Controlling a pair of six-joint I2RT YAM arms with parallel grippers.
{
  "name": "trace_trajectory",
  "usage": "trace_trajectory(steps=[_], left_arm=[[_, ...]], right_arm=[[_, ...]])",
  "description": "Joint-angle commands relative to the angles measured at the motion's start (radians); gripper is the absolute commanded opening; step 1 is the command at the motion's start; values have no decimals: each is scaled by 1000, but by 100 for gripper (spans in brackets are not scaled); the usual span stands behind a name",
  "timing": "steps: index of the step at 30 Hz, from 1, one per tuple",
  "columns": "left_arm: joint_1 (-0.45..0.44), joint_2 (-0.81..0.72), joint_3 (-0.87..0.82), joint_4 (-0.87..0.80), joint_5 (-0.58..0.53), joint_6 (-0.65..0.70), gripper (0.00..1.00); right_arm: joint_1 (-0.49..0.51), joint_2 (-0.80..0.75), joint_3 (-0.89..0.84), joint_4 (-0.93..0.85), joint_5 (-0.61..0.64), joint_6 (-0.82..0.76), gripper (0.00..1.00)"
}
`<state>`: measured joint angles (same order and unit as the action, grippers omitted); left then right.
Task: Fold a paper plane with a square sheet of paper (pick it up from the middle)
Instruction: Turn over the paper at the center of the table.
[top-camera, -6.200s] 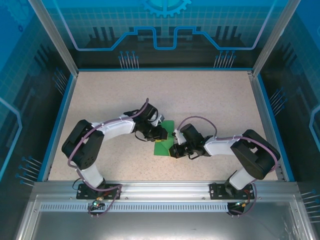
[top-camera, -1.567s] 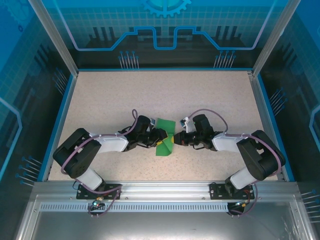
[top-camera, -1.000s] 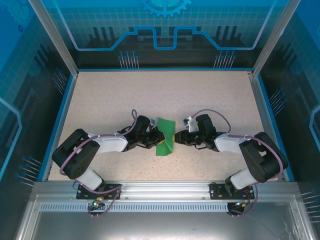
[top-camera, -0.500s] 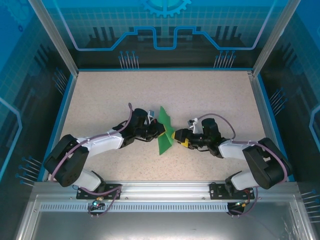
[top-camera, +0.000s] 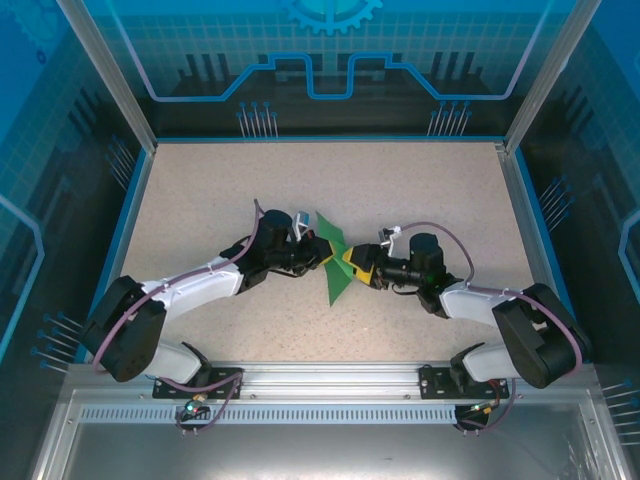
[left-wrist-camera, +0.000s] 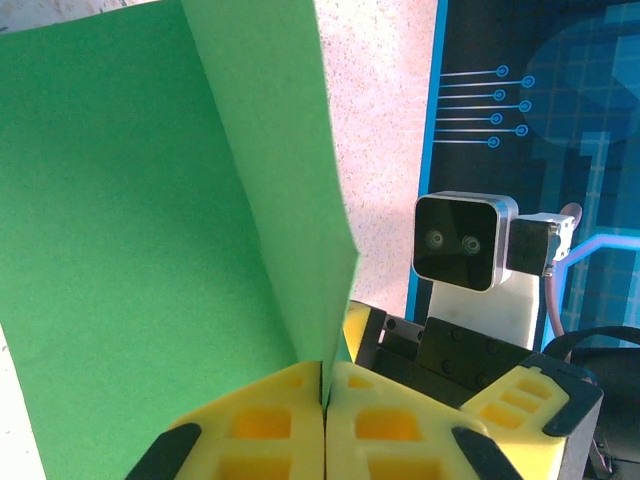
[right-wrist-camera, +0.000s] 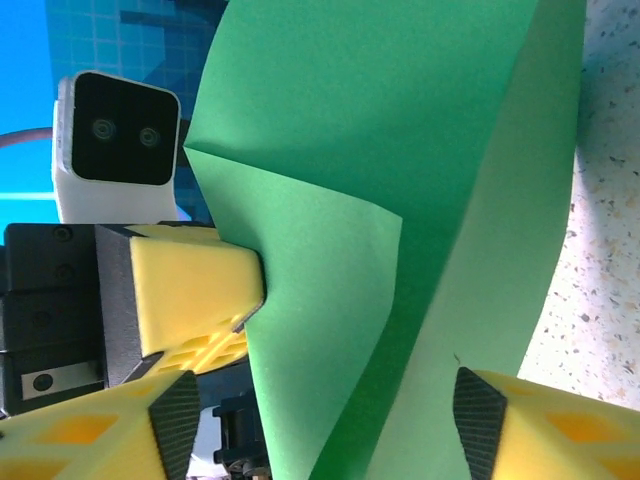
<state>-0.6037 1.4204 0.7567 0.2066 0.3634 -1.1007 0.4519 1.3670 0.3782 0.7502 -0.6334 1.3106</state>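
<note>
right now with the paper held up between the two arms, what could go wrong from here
1. The left tool is shut on just one edge of the green paper, which stands upright; it could slip or twist out.
2. The right tool is open around a bowed part of the sheet; closing there might press a stray crease.
3. The two tools sit very close, so they could bump.
</note>
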Motion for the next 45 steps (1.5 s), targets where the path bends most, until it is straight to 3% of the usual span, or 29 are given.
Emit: trace_trajectory(steps=[1,10,19,36,45], left_arm=[[7,-31,5,0,23,-3,6],[6,-54,-56,51,14,-17,7],[6,-49,-85,95,19,-28,8],[5,-49,-116,120,20,-17,8],[6,-46,-110,108,22,-6,16]], right_arm=[[11,-20,5,62,-15,51,66],[13,-38,19,90,-27,99,56],[22,-45,14,43,-22,96,53],[36,9,17,75,-29,140,28],[36,13,20,61,-31,135,20]])
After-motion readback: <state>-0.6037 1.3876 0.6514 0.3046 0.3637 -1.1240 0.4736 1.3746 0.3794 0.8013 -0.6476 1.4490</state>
